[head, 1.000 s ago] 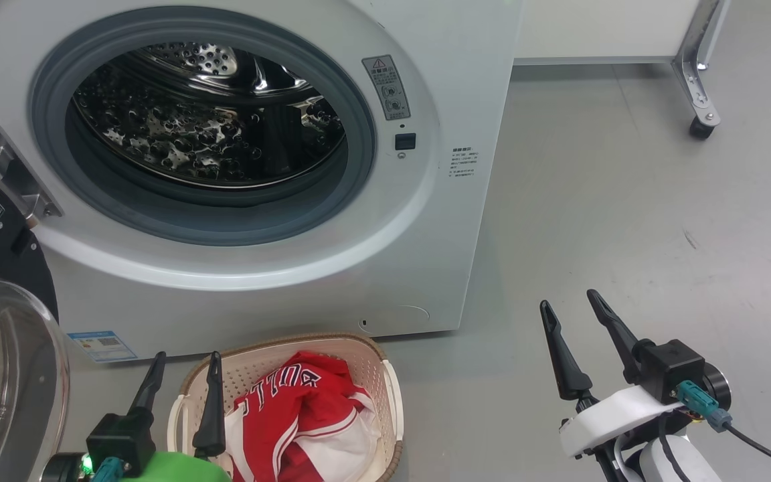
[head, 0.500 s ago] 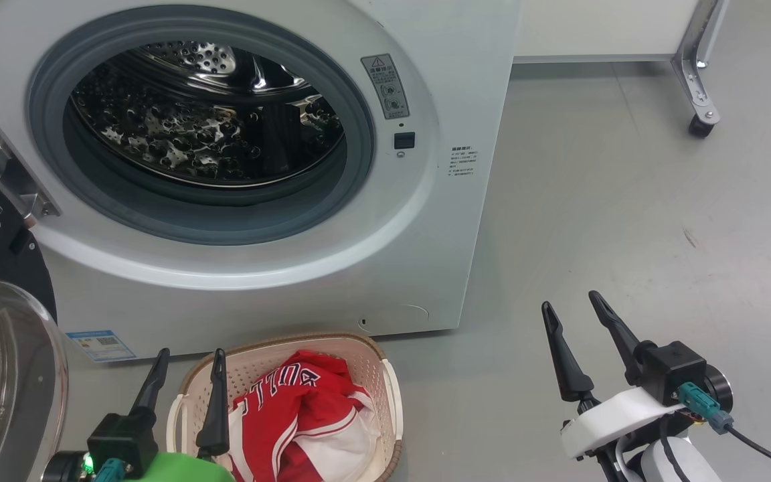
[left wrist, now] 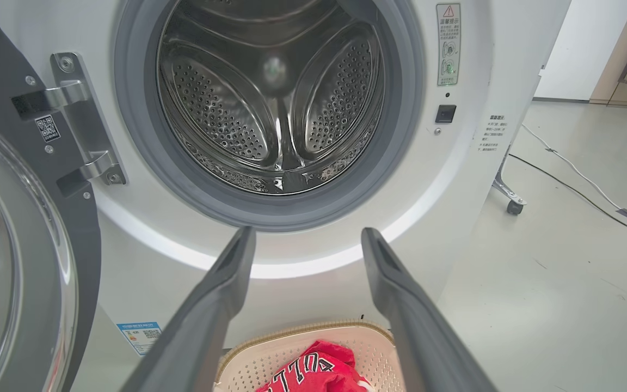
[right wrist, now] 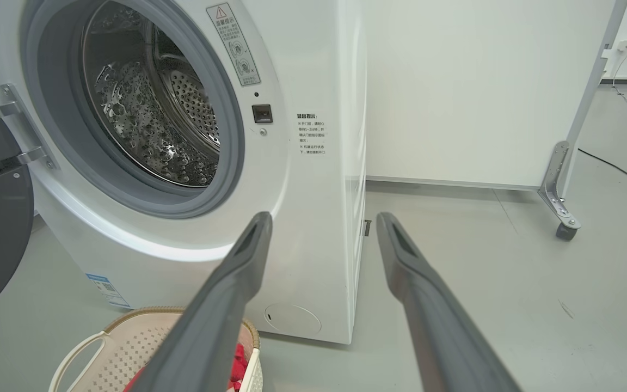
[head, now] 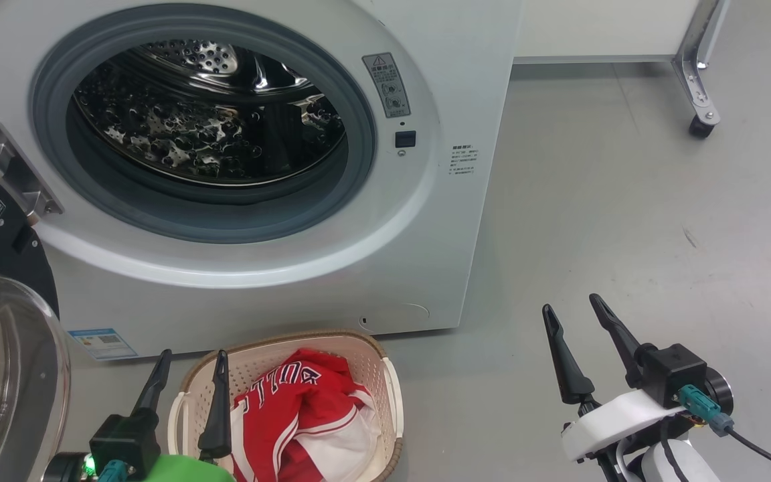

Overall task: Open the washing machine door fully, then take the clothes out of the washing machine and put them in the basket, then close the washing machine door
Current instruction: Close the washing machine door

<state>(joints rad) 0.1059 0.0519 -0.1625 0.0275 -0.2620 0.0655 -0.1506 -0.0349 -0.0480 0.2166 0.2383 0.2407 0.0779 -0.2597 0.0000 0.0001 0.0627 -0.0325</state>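
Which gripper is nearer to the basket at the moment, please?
Left. The left gripper hangs at the basket's left edge; the right gripper stands well apart to its right, over the floor.

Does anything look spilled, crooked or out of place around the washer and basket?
Nothing stands out. The red jerseys lie inside the cream perforated plastic basket, and the steel drum of the big white washing machine looks empty.
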